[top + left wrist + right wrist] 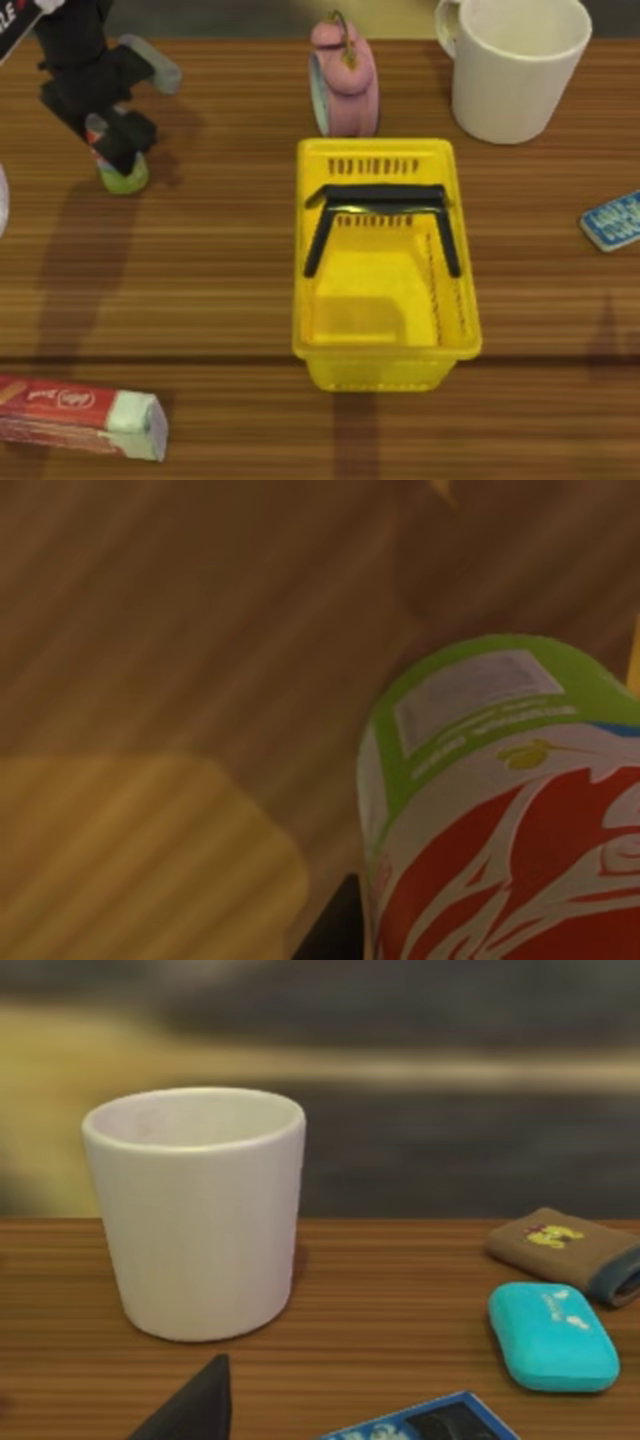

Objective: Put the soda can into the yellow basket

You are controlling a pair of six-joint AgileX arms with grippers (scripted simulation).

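Two arms belong to this rig, but only the left one shows in the top view, at the desk's (220, 290) far left corner. Its claw (112, 140) is down over the soda can (122, 175), with dark fingers on either side of the can's upper part, clamped around it. The can's green base shows below the claw, at or just above the wood; I cannot tell which. In the left wrist view the can (500, 810) fills the near corner, its green band and red-and-white label close to the lens, wood grain behind it. The yellow basket (385, 345) sits at the middle of the desk, well apart from the can and to its right, its single black handle lying across the opening. A pink alarm clock (345, 80) stands just behind the basket's far rim, and a large white mug (515, 65) stands at the far right. A red and pale-green box (80, 415) lies at the near left edge, and a blue card (612, 220) lies at the right edge. The right wrist view shows the mug (195, 1215), a turquoise case (552, 1335) and a brown pouch (565, 1250); the right claw's state cannot be told.
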